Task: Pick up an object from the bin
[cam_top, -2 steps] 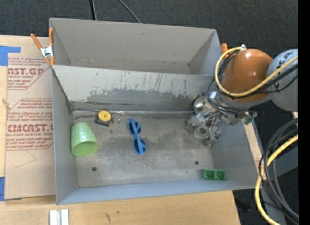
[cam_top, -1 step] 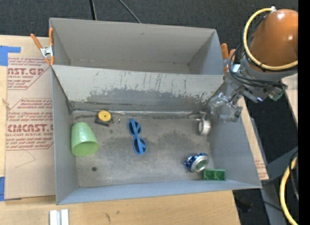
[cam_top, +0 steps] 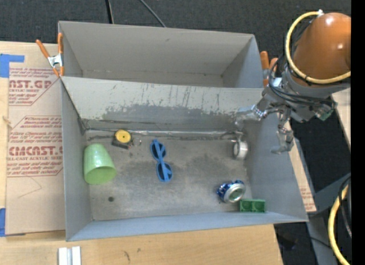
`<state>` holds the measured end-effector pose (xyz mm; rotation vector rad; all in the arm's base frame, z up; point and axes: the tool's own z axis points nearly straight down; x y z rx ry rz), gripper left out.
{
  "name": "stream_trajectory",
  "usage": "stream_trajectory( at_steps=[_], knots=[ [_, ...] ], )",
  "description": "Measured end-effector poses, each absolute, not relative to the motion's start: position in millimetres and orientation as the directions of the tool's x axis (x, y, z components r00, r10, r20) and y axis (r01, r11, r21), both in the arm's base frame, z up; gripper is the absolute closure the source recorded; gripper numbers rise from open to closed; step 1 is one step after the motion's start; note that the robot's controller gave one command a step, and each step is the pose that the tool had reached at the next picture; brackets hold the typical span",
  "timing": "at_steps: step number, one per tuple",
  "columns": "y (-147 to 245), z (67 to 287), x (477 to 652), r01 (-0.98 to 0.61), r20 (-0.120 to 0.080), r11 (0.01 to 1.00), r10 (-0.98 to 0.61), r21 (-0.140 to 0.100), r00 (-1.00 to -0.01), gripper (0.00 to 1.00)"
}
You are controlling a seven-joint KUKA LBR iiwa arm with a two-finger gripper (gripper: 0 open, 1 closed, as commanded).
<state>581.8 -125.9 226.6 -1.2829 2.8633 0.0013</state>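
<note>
End effector [cam_top: 267, 126] released and empty at the right wall of the grey bin [cam_top: 171, 53], small silver piece [cam_top: 240, 149] nearest on the floor, crushed blue can [cam_top: 230, 191] and green block [cam_top: 252, 206] front right, blue sunglasses [cam_top: 161, 160] mid-floor, green cup [cam_top: 98, 164] left.

Single camera; high above bin [cam_top: 171, 58], tilted slightly; whole bin framed.

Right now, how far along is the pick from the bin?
Nothing looks done: the green cup, blue sunglasses, crushed blue can and green block all lie on the bin floor. In hand: the gripper hangs open and empty above the view's right wall, nearest a small silver thing. Left: descend, grasp one, lift.
</note>
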Motion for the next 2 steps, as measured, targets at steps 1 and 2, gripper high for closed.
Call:
stream_trajectory(
  at_steps=[1,2],
  knots=[
    [-133.1,81.8,552.9,-0.689,0.002,0.724,-0.689,0.008,-0.724,0.00],
    [-100.7,77.6,498.8,-0.804,-0.025,0.593,-0.805,-0.042,-0.592,0.00]
  ],
)
